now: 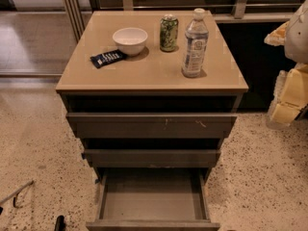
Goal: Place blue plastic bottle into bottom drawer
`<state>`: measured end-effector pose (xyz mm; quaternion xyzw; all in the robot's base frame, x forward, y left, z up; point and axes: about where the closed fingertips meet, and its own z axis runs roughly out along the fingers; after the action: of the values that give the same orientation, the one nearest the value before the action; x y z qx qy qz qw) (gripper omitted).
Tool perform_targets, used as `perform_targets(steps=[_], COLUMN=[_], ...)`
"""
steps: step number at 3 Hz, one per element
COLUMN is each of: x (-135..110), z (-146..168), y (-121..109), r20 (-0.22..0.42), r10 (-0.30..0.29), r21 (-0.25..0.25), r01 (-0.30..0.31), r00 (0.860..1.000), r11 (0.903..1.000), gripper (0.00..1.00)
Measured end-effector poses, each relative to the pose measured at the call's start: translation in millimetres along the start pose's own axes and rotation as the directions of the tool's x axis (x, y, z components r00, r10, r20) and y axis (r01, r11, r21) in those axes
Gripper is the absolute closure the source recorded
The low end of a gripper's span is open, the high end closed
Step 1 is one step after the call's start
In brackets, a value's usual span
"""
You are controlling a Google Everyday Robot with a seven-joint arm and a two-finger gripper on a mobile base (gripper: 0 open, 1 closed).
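The blue plastic bottle [195, 42] stands upright on the right side of the cabinet top [149, 73]; it is clear, with a white cap and a pale label band. The bottom drawer [151, 198] is pulled out below the two upper drawers, and its plain grey inside holds nothing. My gripper [288, 97], cream and white, hangs at the right edge of the view. It is beside the cabinet, near the height of the bottle's top, well apart from it, and holds nothing.
A green patterned can [169, 32] stands just left of the bottle. A white bowl [130, 40] and a dark snack packet [108, 57] lie further left. The two upper drawers [151, 124] stick out slightly. The floor is speckled, with a railing behind.
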<state>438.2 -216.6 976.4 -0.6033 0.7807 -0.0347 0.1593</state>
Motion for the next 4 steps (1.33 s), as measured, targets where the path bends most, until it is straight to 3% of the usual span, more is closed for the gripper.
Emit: perform_targets(steps=[1,2,4], x=[0.0,-6.3,-39.6], z=[0.0,3.3,25.9], y=[0.0,-15.0,-81.7], r20=[0.0,0.044,0.157], r10=[0.0,0.001,-0.02], r21=[0.0,0.022,0.088], r01=[0.0,-0.002,0.006], r00=[1.0,0.999,0.987], r11=[1.0,0.9998,0.9961], gripper=[0.0,0.0,0.0])
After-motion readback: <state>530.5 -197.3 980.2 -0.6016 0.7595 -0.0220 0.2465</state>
